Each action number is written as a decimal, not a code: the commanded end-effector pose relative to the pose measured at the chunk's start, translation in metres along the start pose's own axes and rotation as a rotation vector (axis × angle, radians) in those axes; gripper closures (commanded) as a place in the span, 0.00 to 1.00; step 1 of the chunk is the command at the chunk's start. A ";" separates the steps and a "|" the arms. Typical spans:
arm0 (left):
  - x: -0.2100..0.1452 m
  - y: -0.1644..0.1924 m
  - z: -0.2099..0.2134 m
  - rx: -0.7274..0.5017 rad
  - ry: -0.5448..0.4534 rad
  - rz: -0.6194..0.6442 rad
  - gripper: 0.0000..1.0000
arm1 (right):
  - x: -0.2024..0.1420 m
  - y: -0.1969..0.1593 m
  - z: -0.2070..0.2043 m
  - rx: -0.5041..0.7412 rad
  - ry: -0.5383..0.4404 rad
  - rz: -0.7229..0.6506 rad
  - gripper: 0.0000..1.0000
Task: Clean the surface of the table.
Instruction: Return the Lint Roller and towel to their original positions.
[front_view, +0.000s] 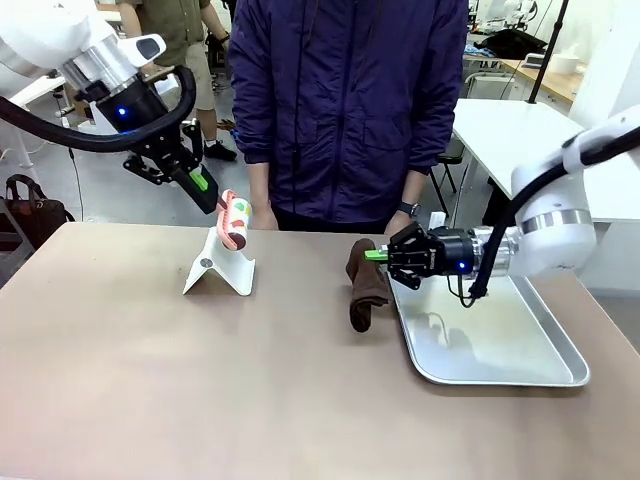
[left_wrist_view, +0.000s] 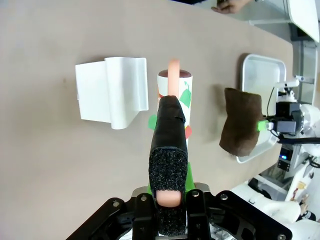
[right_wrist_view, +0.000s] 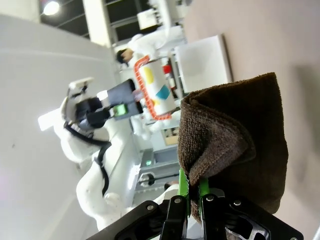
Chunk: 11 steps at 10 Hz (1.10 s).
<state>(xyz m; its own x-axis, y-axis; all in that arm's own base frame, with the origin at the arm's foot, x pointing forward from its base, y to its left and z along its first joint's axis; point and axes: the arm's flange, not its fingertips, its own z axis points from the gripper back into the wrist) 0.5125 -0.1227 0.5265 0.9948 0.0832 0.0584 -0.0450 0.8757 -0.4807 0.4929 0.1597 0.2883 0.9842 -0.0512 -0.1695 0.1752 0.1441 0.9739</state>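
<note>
meanwhile right gripper clamps brown cloth over table; left gripper grips lint roller handle

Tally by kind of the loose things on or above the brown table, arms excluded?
Brown cloth, held by the right tool: 1
Lint roller, held by the left tool: 1
White roller stand: 1
Silver tray: 1
Total: 4
</note>
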 end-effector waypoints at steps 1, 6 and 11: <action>-0.006 -0.008 -0.010 -0.022 -0.010 -0.067 0.80 | 0.002 0.031 -0.023 -0.156 0.018 -0.061 0.92; -0.005 -0.022 -0.040 0.059 0.025 -0.041 0.80 | 0.009 0.044 -0.050 -0.433 0.074 -0.005 0.92; 0.010 -0.010 -0.069 0.108 0.081 0.045 0.80 | 0.015 0.037 -0.053 -0.585 0.025 0.065 0.92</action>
<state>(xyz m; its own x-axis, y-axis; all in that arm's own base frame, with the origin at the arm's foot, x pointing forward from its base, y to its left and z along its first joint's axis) 0.5223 -0.1627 0.4701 0.9984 0.0529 -0.0199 -0.0564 0.9083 -0.4144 0.5103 0.2070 0.3118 0.9859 0.0218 -0.1659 0.1131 0.6438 0.7568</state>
